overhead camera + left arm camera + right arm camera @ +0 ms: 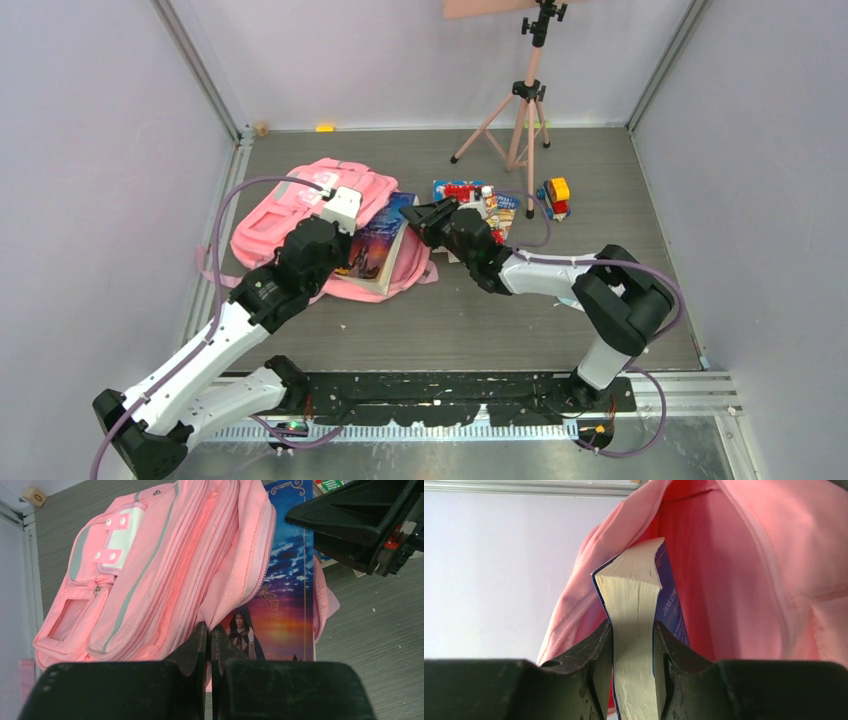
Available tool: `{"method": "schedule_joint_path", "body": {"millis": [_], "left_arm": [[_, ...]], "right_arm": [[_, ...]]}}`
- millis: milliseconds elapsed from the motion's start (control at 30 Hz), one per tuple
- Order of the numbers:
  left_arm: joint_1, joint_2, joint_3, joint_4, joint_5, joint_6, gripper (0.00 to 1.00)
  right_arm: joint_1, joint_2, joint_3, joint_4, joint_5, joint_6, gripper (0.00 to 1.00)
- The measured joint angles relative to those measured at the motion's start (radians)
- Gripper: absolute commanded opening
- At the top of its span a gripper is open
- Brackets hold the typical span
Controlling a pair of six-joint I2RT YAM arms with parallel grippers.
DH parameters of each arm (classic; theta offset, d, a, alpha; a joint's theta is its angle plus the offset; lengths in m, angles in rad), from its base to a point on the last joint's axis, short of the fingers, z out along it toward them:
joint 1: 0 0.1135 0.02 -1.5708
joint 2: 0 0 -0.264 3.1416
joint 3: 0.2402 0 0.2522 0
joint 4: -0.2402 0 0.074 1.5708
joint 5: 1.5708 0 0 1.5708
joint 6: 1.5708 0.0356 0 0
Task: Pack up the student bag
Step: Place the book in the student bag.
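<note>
The right gripper (633, 628) is partly closed, its two jaws clamped on the page edge of a thick paperback book (636, 580). The book's far end is already nosing in under the raised lip of the student bag (744, 570), with pink lining around it. The left gripper (209, 632) is pressed tight shut, and as far as its wrist view shows it pinches a fold of the bag's opening and holds it up like a tent over the book's cover.

The bag lies flat toward the far left of the tabletop (480, 320), front pockets up, its opening facing the middle. From above, most of the book shows outside the bag, so I judge the first item only partly in.

Near the far edge, right of centre, a few things lie unpacked: colourful packets (458, 190), a small bottle (489, 203) and a toy of bright blocks (556, 195). A pink tripod (527, 110) stands behind them. Packing looks barely begun
</note>
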Motion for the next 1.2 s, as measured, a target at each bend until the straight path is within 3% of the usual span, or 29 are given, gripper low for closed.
{"method": "schedule_joint_path", "body": {"millis": [567, 1200], "left_arm": [[0.002, -0.011, 0.000, 0.001, 0.019, -0.019, 0.00], [0.002, -0.014, 0.000, 0.002, 0.017, -0.022, 0.00]], "right_arm": [[0.001, 0.337, 0.256, 0.153, -0.022, 0.120, 0.01], [0.005, 0.508, 0.436, 0.185, -0.029, 0.178, 0.01]]}}
